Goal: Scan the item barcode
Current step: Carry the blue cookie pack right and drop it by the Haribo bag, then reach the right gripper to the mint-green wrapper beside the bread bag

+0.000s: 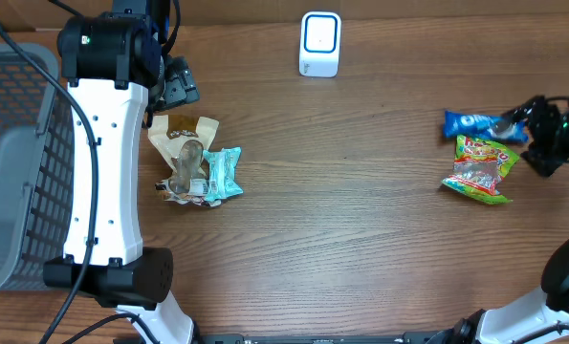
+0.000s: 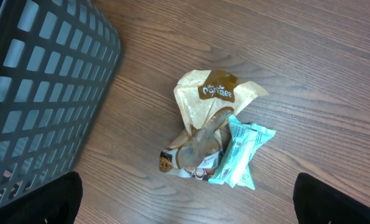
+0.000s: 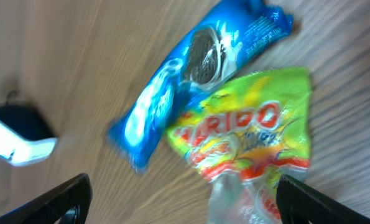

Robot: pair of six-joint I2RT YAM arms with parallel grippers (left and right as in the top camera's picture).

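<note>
The white barcode scanner (image 1: 319, 43) stands at the far edge of the table (image 1: 361, 239), and everything else lies nearer the robot than it does. Off to the scanner's right lie two packets touching each other: a blue Oreo pack (image 1: 470, 122) and, on its near side, a green bag (image 1: 480, 168) printed "HARIBO" in red. That lettering is readable only from the right wrist, which also shows the cookie picture on the Oreo pack, though the view is blurred. The right gripper (image 1: 515, 134) hovers over these two, its fingers (image 3: 60, 199) spread wide with nothing clamped. To the scanner's left and nearer the robot sits a small heap: a beige pouch (image 2: 212, 99) with a brown label whose white script I cannot read for certain, and a teal wrapper (image 2: 242, 152) leaning against it. The left gripper (image 2: 186, 183) hangs above this heap, fingers apart and empty. The left wrist and overhead views both show the mesh wall of the grey basket (image 2: 41, 93), farther left of the scanner than the heap.
</note>
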